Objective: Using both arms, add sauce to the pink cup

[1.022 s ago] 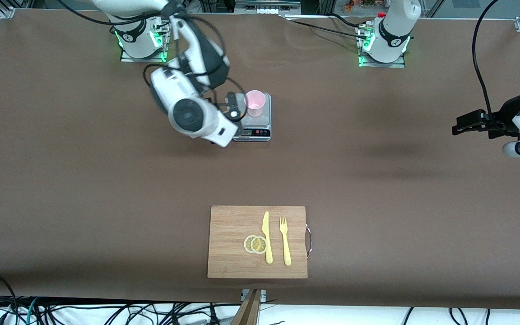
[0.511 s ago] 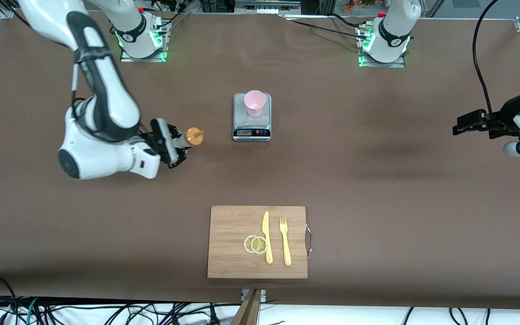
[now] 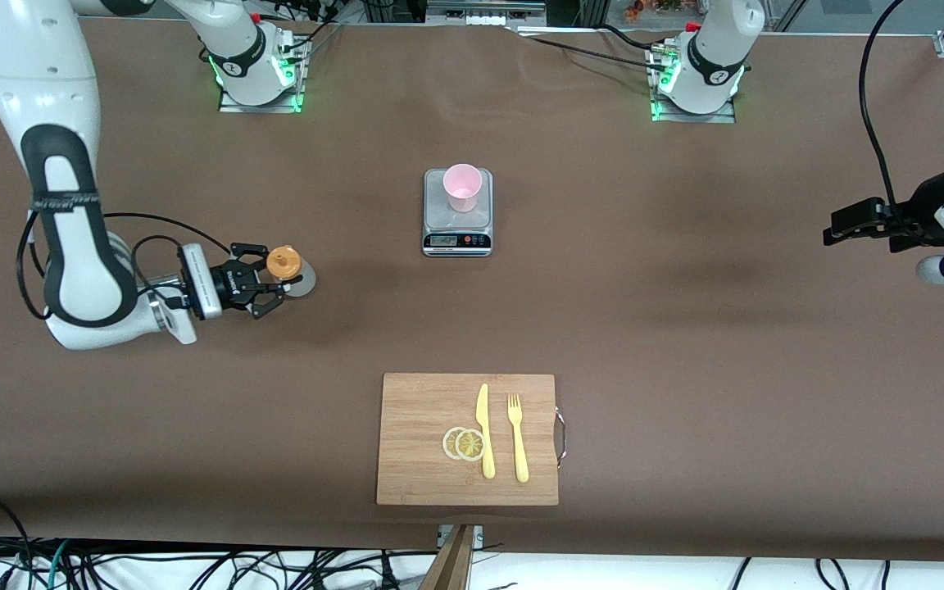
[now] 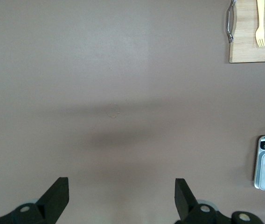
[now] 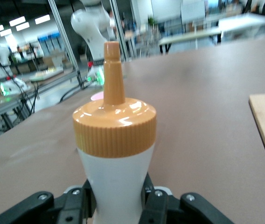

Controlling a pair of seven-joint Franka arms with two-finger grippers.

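Translucent whitish plastic with an orange nozzle cap: this small squeeze bottle of sauce [image 3: 285, 266] is held upright above the brown table toward the right arm's end, well apart from the pale pink plastic cup [image 3: 462, 188]. The right gripper [image 3: 269, 283] has its fingers clamped on the bottle's body, below the cap. Such a bottle looks light and soft-walled, so I judge that a hard squeeze would push sauce out too early; the body under the cap seems the good place to hold, because the smooth plastic may slip higher up. The cup is also light and could tip easily. It sits on a small grey kitchen scale [image 3: 457, 232] near the middle of the table.

The left gripper [image 3: 837, 228] waits over the left arm's end of the table, fingers apart and empty. A wooden cutting board [image 3: 423, 442] with a yellow knife [image 3: 484, 430], yellow fork [image 3: 517, 437] and lemon slices [image 3: 464, 443] lies nearer the front camera, not in the way.
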